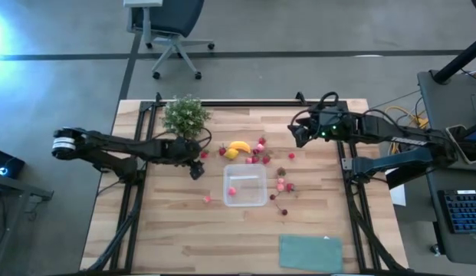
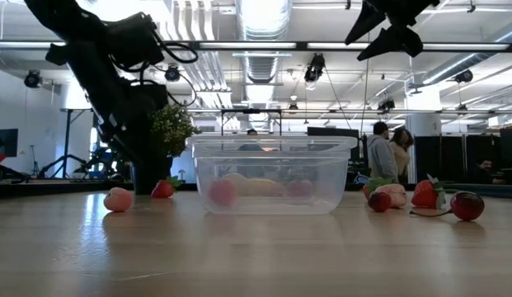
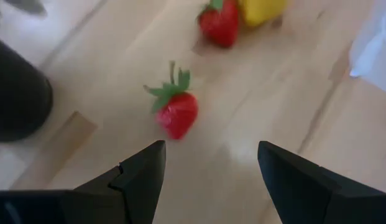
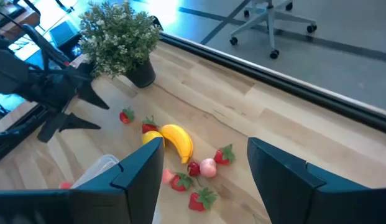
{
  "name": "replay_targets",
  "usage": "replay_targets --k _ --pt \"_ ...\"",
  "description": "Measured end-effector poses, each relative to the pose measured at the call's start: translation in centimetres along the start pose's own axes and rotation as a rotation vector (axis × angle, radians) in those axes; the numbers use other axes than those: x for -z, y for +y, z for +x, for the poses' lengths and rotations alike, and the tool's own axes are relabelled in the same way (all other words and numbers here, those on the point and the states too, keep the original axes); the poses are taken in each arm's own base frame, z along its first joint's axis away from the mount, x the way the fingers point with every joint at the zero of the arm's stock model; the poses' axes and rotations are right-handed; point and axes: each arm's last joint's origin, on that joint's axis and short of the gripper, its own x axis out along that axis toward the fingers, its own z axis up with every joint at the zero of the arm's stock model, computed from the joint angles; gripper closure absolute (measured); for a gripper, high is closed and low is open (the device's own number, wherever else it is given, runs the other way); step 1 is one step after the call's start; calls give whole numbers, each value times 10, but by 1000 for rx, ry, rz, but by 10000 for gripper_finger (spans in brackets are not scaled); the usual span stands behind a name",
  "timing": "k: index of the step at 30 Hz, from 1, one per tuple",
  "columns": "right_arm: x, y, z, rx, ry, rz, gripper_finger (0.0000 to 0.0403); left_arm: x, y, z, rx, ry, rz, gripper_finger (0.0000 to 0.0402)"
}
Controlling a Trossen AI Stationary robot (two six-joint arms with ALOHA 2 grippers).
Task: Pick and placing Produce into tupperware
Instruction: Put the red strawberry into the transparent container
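My left pincer [image 3: 208,177] hangs low over the wooden table [image 1: 176,230], its two dark fingers spread apart with nothing between them. Just ahead of the fingertips a red strawberry [image 3: 177,112] with a green leafy cap lies on its side on the wood, apart from both fingers. Past it lies a second strawberry [image 3: 220,22], touching or nearly touching the yellow lemon [image 3: 261,9]. A corner of the clear box [image 3: 373,53] shows off to one side, and the dark pot [image 3: 18,93] of the potted plant [image 1: 185,115] stands on the other side.

From above, my left pincer [image 1: 196,170] sits between the plant and the clear box [image 1: 245,185], which stands near the middle of the table. At least one pink berry [image 1: 232,191] lies in the box. The banana [image 1: 240,146] lies behind the box beside the lemon [image 1: 231,153], with a loose scatter of red and pink berries [image 1: 260,153] to their right and more berries [image 1: 283,184] along the right side of the box. One pink berry [image 1: 208,199] lies alone to the left of the box.

My right pincer [image 4: 205,168] is held high above the far right part of the table, fingers also apart and holding nothing, looking down on the banana [image 4: 178,140] and plant [image 4: 118,37]. A flat teal sheet [image 1: 310,253] lies at the near right edge.
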Motion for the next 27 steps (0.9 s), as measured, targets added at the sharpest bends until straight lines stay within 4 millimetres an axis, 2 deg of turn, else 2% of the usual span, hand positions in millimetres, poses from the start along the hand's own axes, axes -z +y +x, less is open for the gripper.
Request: replay_targets --k 5,9,15,20,27 --pt "-1 -1 -4 -8 -12 -12 179 -8 4 1 30 -54 92 160" --pt "-1 -2 -6 -11 -18 -30 179 -10 13 10 75 -11 59 160" --pt "-1 -2 -6 -10 -16 -68 179 -16 22 26 39 28 39 160" --pt "-1 -2 -6 -9 -16 -68 179 -22 26 36 27 39 41 160" --pt "-1 -2 -6 -9 -16 -72 179 -18 25 49 54 108 44 160"
